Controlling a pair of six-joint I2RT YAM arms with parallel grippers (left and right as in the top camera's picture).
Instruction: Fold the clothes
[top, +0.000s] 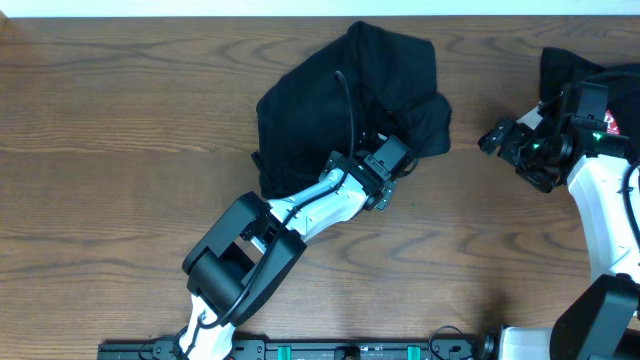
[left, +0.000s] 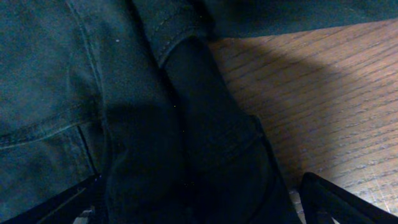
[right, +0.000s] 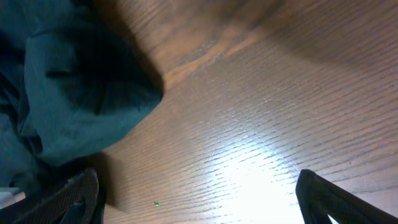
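Currently I find the clothes (top: 345, 95) lying in a crumpled black heap on the table (top: 120, 120). My left gripper (left: 199, 208) sits over the near right part of the clothes. Its jaws stand wide apart, with dark fabric and a stitched seam between them, and nothing is clamped. My right gripper (top: 497, 135) is just right of the clothes, not touching them, its jaws likewise spread over bare wood. A second dark garment (top: 560, 65) lies further right of the clothes, partly under that arm.
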